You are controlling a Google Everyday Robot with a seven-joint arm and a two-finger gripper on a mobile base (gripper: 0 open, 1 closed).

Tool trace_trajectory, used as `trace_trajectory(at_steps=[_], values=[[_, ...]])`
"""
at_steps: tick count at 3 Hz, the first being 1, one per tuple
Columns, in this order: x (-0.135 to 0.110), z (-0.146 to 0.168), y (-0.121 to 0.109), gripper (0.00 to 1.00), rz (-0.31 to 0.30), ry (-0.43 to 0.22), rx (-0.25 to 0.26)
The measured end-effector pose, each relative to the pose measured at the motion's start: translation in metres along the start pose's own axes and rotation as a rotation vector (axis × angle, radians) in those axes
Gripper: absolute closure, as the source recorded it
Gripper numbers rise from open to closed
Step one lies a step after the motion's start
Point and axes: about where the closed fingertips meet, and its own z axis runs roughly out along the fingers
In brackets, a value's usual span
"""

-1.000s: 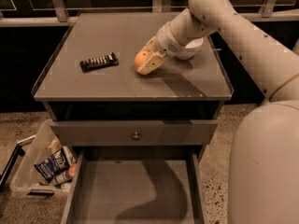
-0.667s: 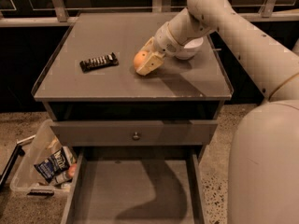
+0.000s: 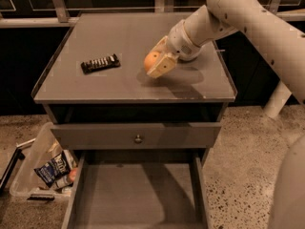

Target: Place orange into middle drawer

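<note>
The orange [image 3: 150, 60] is held in the end effector [image 3: 157, 64], which is closed on it low over the surface [image 3: 95, 87], to the right of the dark bar [image 3: 99, 63]. Whether it is lifted clear cannot be told. The grip is best kept firm while the fruit is raised, carried forward past the drawer front panel [image 3: 95, 136], and lowered into the open middle drawer [image 3: 138, 194] before it is released. Compared with a second ago, the orange and end effector are shifted slightly rightward, while the bar is unmoved.
</note>
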Motion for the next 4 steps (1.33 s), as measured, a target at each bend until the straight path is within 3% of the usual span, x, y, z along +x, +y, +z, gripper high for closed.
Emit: trace_trajectory(at_steps=[2,4], values=[[0.007,-0.068,0.056,1.00,0.004,0.014,0.105],[0.030,-0.105,0.128,1.00,0.019,0.009,0.149]])
